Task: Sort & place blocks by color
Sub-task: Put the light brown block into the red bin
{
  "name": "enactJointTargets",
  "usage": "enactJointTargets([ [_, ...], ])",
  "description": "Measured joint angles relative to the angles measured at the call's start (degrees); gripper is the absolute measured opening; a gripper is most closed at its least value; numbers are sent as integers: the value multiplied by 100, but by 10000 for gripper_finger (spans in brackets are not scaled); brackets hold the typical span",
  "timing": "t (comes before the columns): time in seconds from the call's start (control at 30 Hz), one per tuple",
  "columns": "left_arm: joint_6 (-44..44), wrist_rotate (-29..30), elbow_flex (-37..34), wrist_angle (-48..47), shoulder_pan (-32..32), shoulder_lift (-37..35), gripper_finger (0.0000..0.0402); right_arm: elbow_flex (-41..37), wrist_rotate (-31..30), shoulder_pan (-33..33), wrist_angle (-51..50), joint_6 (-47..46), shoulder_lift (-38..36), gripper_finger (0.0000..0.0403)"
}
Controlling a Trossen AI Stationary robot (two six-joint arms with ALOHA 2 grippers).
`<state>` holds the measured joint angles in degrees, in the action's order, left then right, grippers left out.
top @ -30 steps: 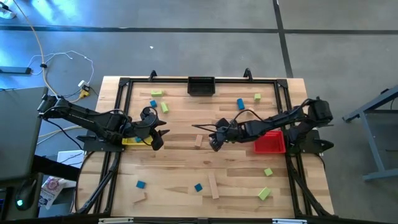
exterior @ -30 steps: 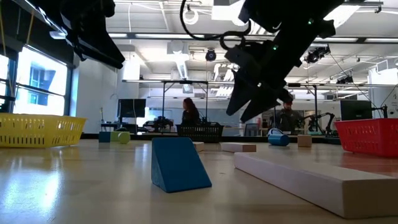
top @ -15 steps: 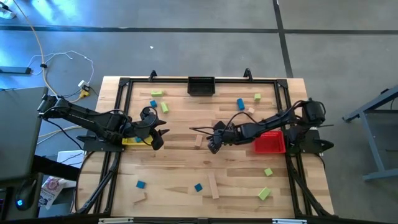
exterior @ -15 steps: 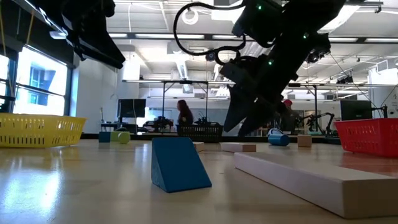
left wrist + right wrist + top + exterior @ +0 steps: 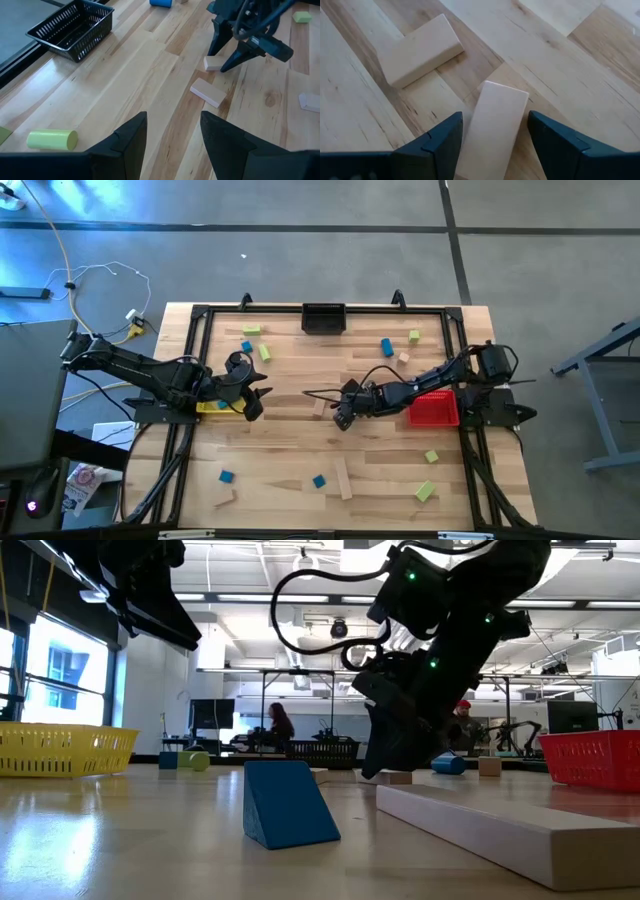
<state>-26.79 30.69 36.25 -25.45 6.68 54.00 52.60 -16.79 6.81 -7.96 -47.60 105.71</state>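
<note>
Two pale bars: they lie near the middle of the counter (image 5: 300, 470), one bar (image 5: 492, 131) between the right arm's fingers, a second bar (image 5: 418, 49) just beside it at an angle.
Right pincer: the right pincer (image 5: 342, 412) is low over the counter's middle, fingers spread to either side of the first bar and not yet pressing it; the wide stance looks chosen to clear the bar's width before closing.
Left pincer: the left pincer (image 5: 252, 392) hangs above the counter by the yellow bin (image 5: 218, 407), fingers apart and empty, apparently parked out of the other arm's way.
Bins: the red bin (image 5: 434, 410) sits beside the right arm, the black bin (image 5: 323, 318) at the far edge, probably so that each arm can reach a drop spot.
Other blocks: blue and green blocks, such as a blue block (image 5: 318, 480) and a green block (image 5: 425, 491), lie scattered and unsorted over the counter.
Stage: early, by my reading; most pieces are outside the bins.
Risk: the neighbouring bar is close enough to be nudged when the fingers close.
</note>
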Motion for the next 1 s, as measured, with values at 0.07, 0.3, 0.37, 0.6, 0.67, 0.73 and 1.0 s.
enactJointTargets([
  [0.07,0,-1,0,0,0,0,170,0,5,-2,-68,-56,6,209],
  [0.3,0,-1,0,0,0,0,170,2,-75,-5,-284,-214,11,128],
  [0.37,0,4,0,0,0,0,170,2,-62,-5,-312,-219,11,109],
  [0.6,0,11,0,-1,-1,0,170,-4,-55,-7,-333,-139,-6,102],
  [0.67,0,10,0,-2,0,0,170,-4,-70,-7,-342,-124,-62,104],
  [0.73,0,8,0,-4,0,0,170,-12,-81,-7,-366,-51,-135,104],
  [1.0,94,150,0,-24,0,0,170,-45,-338,-11,-875,105,-633,103],
])
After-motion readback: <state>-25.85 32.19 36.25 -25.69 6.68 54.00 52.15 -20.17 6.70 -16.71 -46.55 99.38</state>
